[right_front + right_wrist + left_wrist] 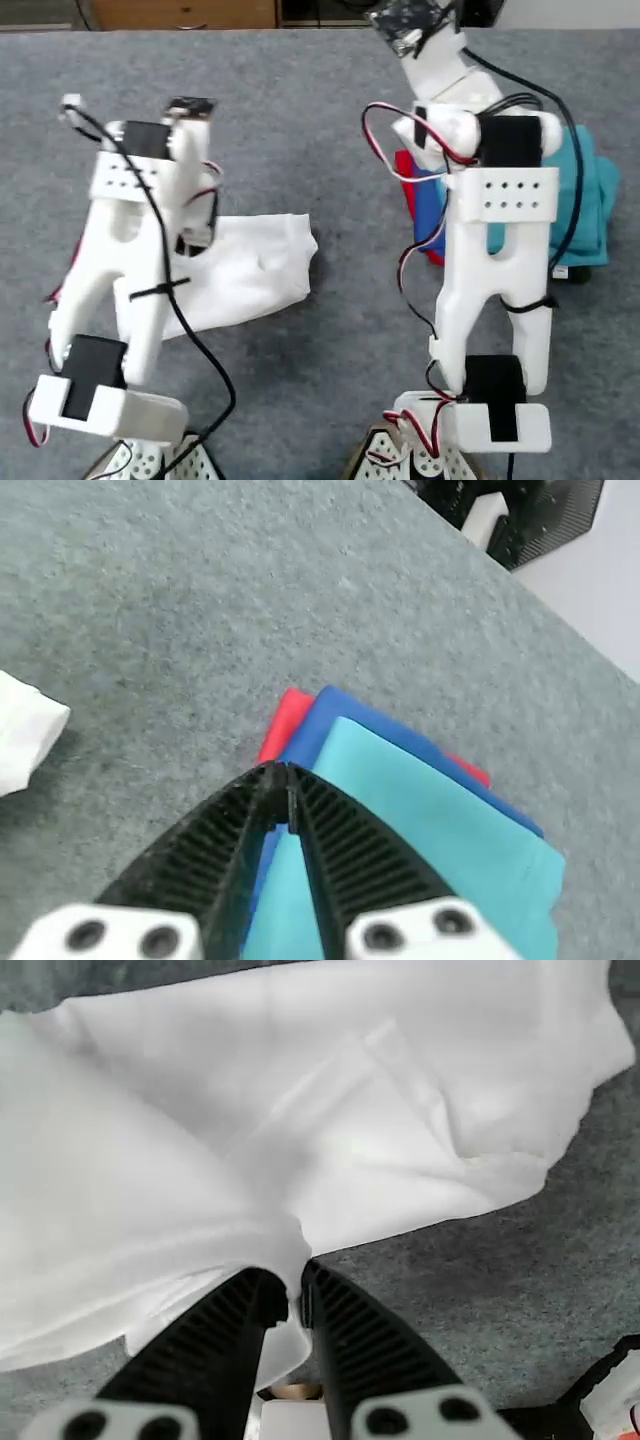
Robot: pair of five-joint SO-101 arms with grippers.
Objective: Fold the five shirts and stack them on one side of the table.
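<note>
White shirt (330, 1110), creased, loosely bunched

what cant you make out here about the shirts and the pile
1. High view: the left arm covers much of the white shirt, so its fold state is unclear.
2. High view: the right arm hides most of the teal shirt, blue shirt and red shirt; any beneath cannot be told.
3. Right wrist view: the right gripper hides whether it touches the teal shirt.
</note>
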